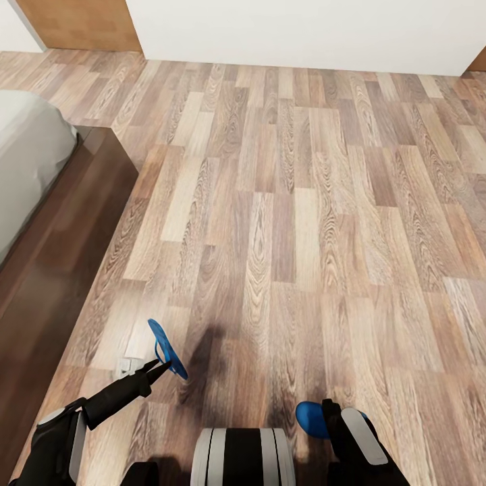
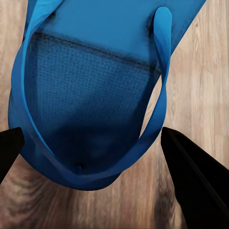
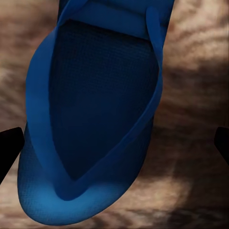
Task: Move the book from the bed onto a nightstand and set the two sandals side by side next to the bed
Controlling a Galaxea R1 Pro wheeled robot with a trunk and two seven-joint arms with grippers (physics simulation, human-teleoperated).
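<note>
My left gripper (image 1: pixel 155 368) is shut on a bright blue sandal (image 1: pixel 166 348) and holds it tilted on edge just above the floor, close to the bed's dark wooden frame (image 1: pixel 74 229). In the left wrist view that sandal (image 2: pixel 90 95) spans the gap between the fingers (image 2: pixel 191 176). The other sandal (image 1: pixel 310 417) lies at the bottom right, half hidden by my right gripper (image 1: pixel 331 413). The right wrist view has this sandal (image 3: pixel 95 119) between wide-open fingers (image 3: pixel 9 148) that stand apart from it. The book and the nightstand are out of view.
The pale grey mattress (image 1: pixel 27 155) fills the left edge. Wood plank floor (image 1: pixel 304 202) stretches ahead to a white wall (image 1: pixel 304 34), with a brown door (image 1: pixel 81 23) at the far left.
</note>
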